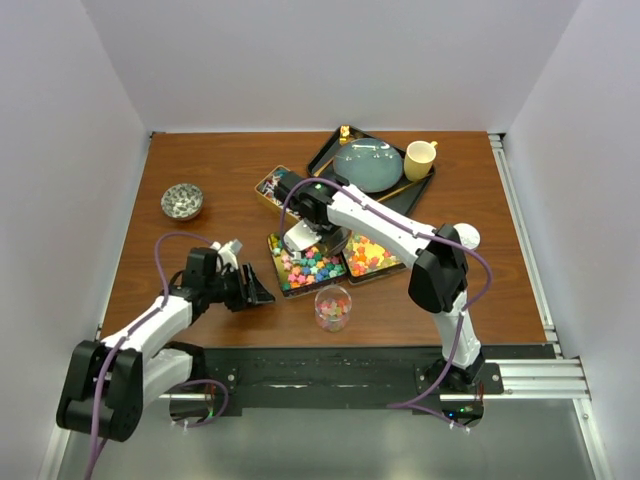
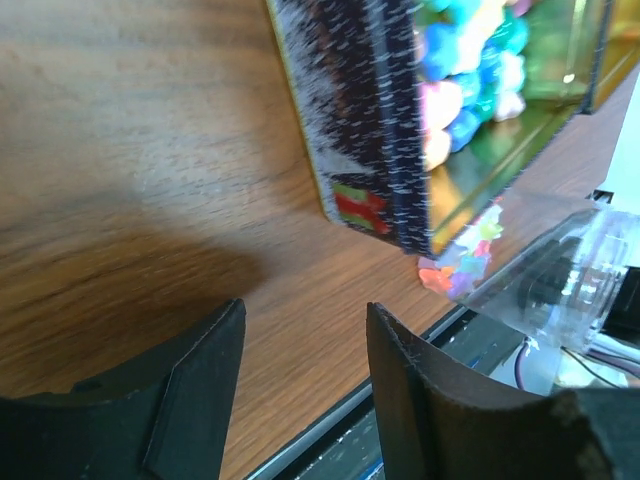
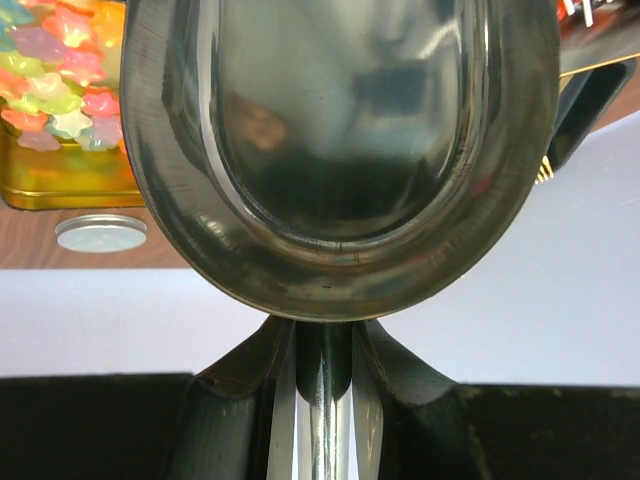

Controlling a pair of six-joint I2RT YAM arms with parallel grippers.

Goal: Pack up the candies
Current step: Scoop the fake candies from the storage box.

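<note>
Multicoloured chunky candies (image 1: 305, 266) fill a gold tin in the middle. Orange-yellow-pink gummies (image 1: 370, 254) fill the tin to its right. Red-white-blue wrapped ones (image 1: 270, 184) lie in a tin behind. My right gripper (image 1: 312, 218) is shut on the handle of a metal scoop (image 1: 300, 238) held over the chunky candies; in the right wrist view the gripper (image 3: 325, 360) holds the scoop (image 3: 340, 150), with no candy showing in it. My left gripper (image 1: 262, 293) is open and empty just left of that tin; in the left wrist view (image 2: 305, 350) it hovers over bare wood.
A small clear glass jar (image 1: 333, 308) with a few candies stands near the front edge. A black tray (image 1: 330, 152) with a teal plate and a yellow cup (image 1: 419, 159) sits at the back. A small bowl (image 1: 182, 201) stands at the left. A round lid (image 3: 100, 232) lies by the tin.
</note>
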